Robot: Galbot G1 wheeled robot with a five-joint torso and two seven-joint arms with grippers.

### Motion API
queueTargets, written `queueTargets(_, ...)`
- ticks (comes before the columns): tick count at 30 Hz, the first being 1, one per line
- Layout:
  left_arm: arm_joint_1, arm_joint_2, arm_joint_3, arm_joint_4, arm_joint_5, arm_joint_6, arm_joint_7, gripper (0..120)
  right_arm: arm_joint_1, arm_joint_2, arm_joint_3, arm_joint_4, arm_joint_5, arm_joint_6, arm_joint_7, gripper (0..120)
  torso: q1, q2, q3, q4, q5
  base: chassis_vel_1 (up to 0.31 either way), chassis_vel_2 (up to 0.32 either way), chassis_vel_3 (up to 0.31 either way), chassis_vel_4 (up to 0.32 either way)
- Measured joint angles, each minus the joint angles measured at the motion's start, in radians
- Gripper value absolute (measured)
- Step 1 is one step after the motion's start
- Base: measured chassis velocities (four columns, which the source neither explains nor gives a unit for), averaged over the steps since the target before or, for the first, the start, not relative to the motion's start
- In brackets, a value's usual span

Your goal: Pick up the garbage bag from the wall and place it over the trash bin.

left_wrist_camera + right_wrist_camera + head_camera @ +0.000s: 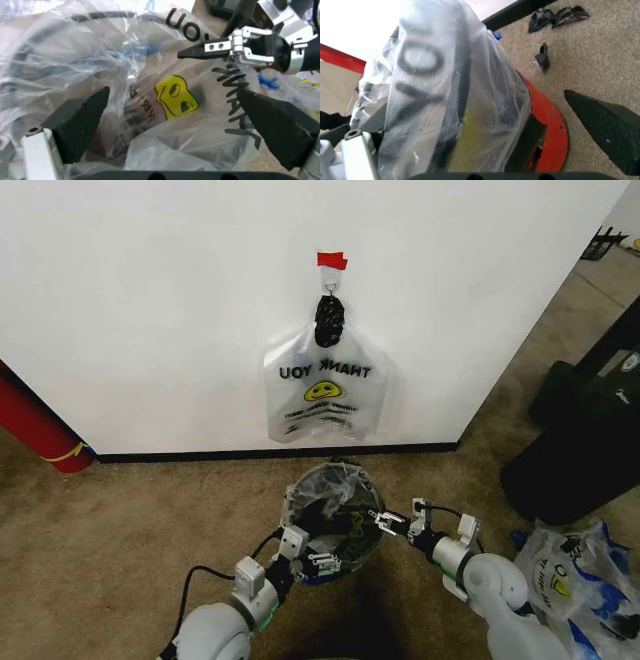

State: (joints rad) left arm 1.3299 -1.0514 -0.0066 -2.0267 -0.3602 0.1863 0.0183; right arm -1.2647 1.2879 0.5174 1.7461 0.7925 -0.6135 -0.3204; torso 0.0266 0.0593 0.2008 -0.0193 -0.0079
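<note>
Crinkled see-through garbage bag (335,505) drapes round mesh trash bin (547,131); left gripper (312,561), right gripper (392,523) spread wide, empty.

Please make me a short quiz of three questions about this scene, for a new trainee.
1. True or false: the garbage bag already lies over the trash bin.
2. What hangs from the hook on the wall? A) a bag with mirrored lettering; B) a towel; C) nothing.
3. How do the fingers of the left gripper and the right gripper stand?

Key: 1 true. 2 A. 3 Both open, one gripper at each side of the bin.
</note>
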Motion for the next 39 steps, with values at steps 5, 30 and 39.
queueTargets(5,-0.019,-0.019,0.025,0.024,0.049,-0.003,-0.005,100,-0.007,0.000,0.002,0.007,-0.003,0.001,0.004,100,0.000,0.000,0.000,0.0000,0.0000,0.000,0.000,0.000,0.000)
queueTargets(30,-0.043,-0.020,0.048,0.086,0.245,-0.072,0.019,100,-0.034,0.009,0.036,0.117,0.119,-0.019,0.056,100,0.000,0.000,0.000,0.0000,-0.0001,0.000,0.000,0.000,0.000)
queueTargets(39,-0.033,-0.023,0.043,0.083,0.267,-0.073,0.021,100,-0.053,0.012,0.072,0.177,0.187,-0.027,0.068,100,0.000,0.000,0.000,0.0000,-0.0001,0.000,0.000,0.000,0.000)
